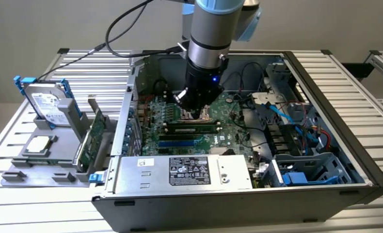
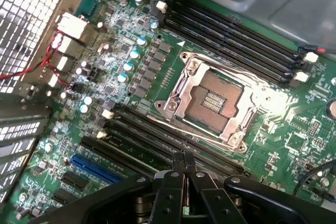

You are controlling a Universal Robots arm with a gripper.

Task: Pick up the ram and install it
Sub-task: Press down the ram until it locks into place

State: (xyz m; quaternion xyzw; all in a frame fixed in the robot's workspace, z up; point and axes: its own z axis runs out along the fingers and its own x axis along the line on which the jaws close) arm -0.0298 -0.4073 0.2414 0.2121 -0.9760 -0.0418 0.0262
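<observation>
Basically parked right over the ram [image 1: 191, 129], with the hand [image 1: 195, 110] pinched shut on nothing visible. Stick lying lengthwise among the motherboard [image 2: 131, 51] slots, running across the exterior view, just beside the socket [image 2: 212, 100].

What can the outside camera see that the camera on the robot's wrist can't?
The exterior view alone takes in the hard drive standing in a grey holder, the green expansion card beside it, the power supply, and the whole case on the slatted table. The wrist view alone shows the empty silver processor socket close up and the hand closed. Both show the motherboard with its black slots.
</observation>
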